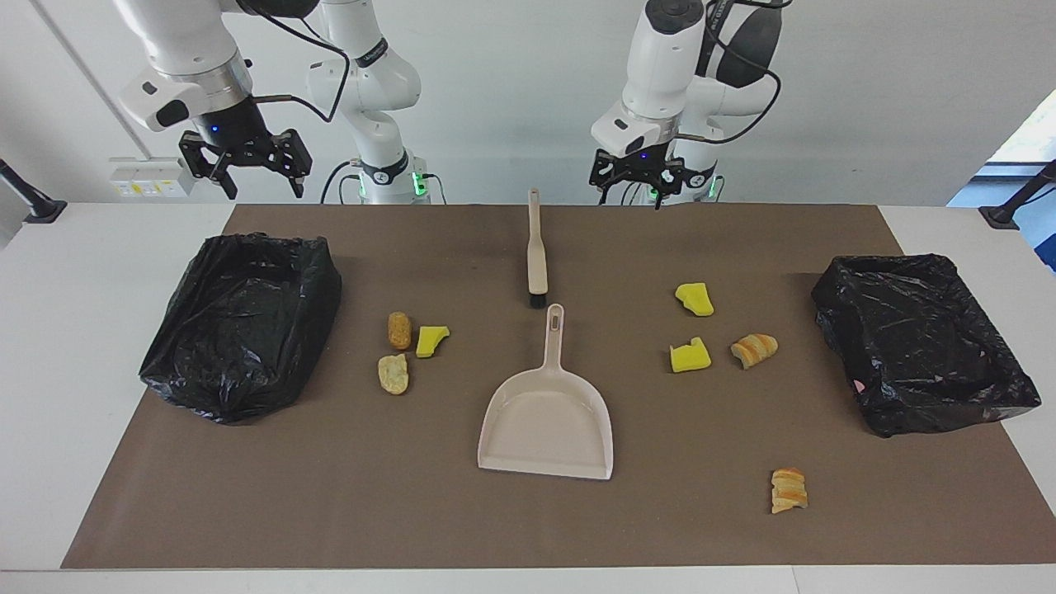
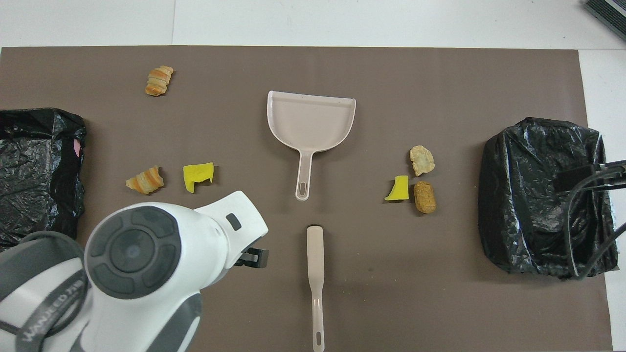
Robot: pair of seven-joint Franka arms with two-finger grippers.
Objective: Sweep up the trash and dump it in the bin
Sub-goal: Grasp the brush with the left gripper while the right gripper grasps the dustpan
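Seven scraps of trash lie on the brown mat [image 1: 330, 511], none in a bin. Toward the right arm's end sit a brown oblong nugget [image 1: 399, 330], a yellow sponge wedge [image 1: 431, 340] just beside it, and a pale crumbly piece [image 1: 393, 374] a little farther from the robots. Toward the left arm's end lie two yellow sponge chunks [image 1: 695, 299] [image 1: 690, 355], a croissant-like piece [image 1: 754, 350] beside the farther chunk, and a second croissant piece [image 1: 789, 490] well apart, farthest from the robots.

In the middle, the beige dustpan [image 1: 548, 421] lies flat with its handle pointing toward the robots. The beige brush [image 1: 536, 252] lies in line with it, bristle end near the handle tip, not touching.

A bin lined with a black bag [image 1: 239, 322] stands at the right arm's end, another [image 1: 920, 338] at the left arm's end.

The left gripper [image 1: 638, 176] hangs over the mat, between the nearer yellow chunk and the brush's bristle end, jaws apart, holding nothing. The right gripper [image 1: 247, 169] waits in the air over the bin at its end, fingers spread and empty.
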